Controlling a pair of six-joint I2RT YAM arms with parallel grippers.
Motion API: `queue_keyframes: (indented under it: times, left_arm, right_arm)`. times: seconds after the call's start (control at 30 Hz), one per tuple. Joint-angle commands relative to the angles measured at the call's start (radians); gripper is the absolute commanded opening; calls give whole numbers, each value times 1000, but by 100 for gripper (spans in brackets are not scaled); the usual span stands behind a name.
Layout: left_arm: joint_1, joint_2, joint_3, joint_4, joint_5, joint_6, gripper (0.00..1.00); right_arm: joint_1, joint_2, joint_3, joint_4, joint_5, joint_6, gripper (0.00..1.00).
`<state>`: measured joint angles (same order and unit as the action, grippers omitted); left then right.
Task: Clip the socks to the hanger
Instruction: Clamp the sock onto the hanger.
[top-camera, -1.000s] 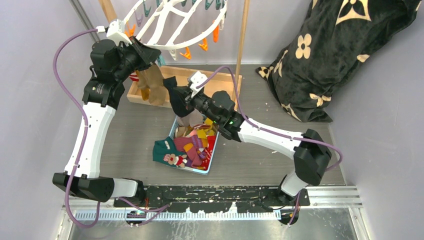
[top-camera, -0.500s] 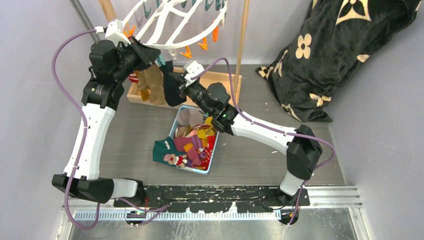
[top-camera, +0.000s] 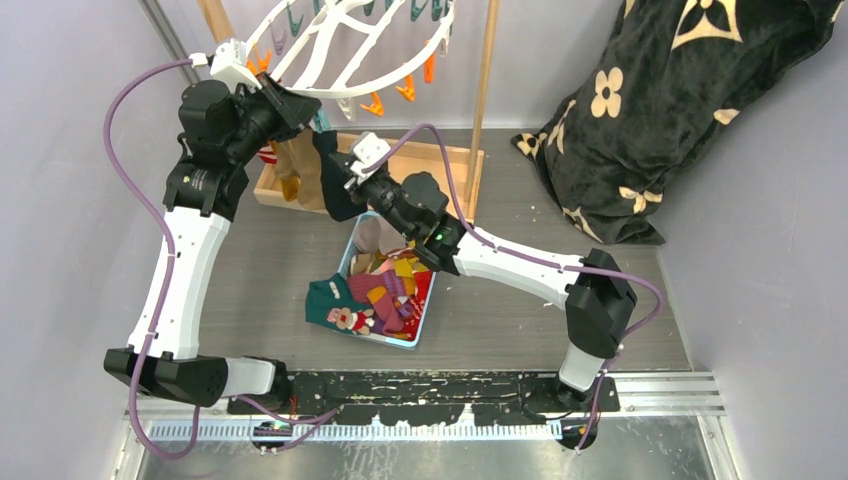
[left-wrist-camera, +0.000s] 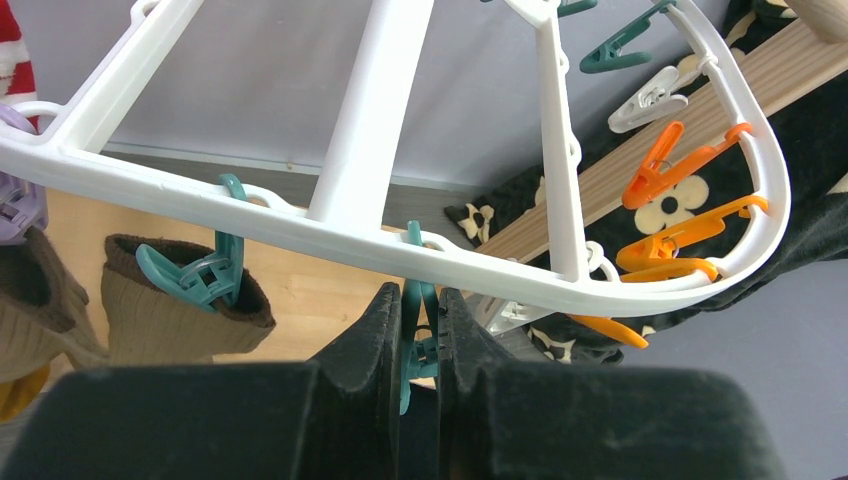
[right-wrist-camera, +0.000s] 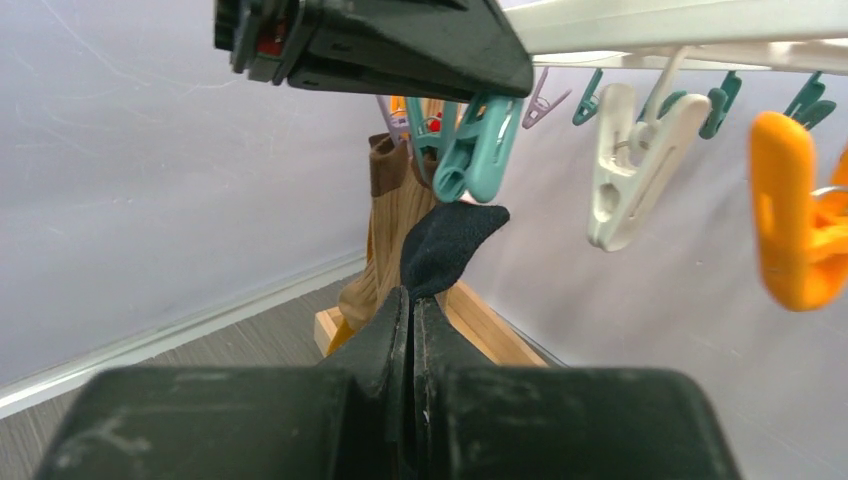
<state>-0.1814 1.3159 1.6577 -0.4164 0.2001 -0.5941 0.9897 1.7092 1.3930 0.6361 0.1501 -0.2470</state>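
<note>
**Right end effector** (right-wrist-camera: 410, 302): fingers pressed together, clamped on a dark sock (right-wrist-camera: 447, 240). The sock is navy-black with a fine knit. Its free end rises from the fingers and folds over to a rounded point just below a teal clip (right-wrist-camera: 472, 142). No contact between sock and clip can be confirmed. In the top view the rest of the sock hangs limp beneath the end effector, above the table (top-camera: 250, 260).

**Left end effector** (left-wrist-camera: 418, 306): fingers closed on that teal clip, one on each side of it, directly under the rim of the hanger (left-wrist-camera: 350, 232). Whether the clip's mouth is parted cannot be told.

**Hanger:** white plastic, curved rim with inner cross bars, hung from a wooden stand (top-camera: 485, 80). Orange clips (left-wrist-camera: 680, 165), teal clips and two white clips (right-wrist-camera: 640, 160) dangle round the rim.

**Hung items:** a tan-brown ribbed sock (left-wrist-camera: 180, 305) hangs from a neighbouring teal clip, just left of the held one.

**Remaining socks:** mustard, maroon and pink ones lie heaped in a light-blue bin (top-camera: 420, 328) on the table, near the arms. A teal patterned sock (top-camera: 330, 300) drapes over the bin's left edge.

**Surroundings:** a black flower-patterned blanket (top-camera: 660, 110) lies far right, well apart.
</note>
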Motion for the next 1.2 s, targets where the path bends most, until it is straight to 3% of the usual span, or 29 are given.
queue_keyframes:
  times: [0.0, 0.63, 1.17]
  left_arm:
    - [0, -38, 7, 60, -13, 0, 5]
    - [0, -39, 11, 57, -16, 5, 5]
    - [0, -43, 6, 64, -21, 13, 5]
  right_arm:
    - [16, -3, 50, 38, 30, -59, 1]
    - [30, 27, 137, -87, 45, -155, 1]
    - [33, -43, 97, -168, 76, -288, 1]
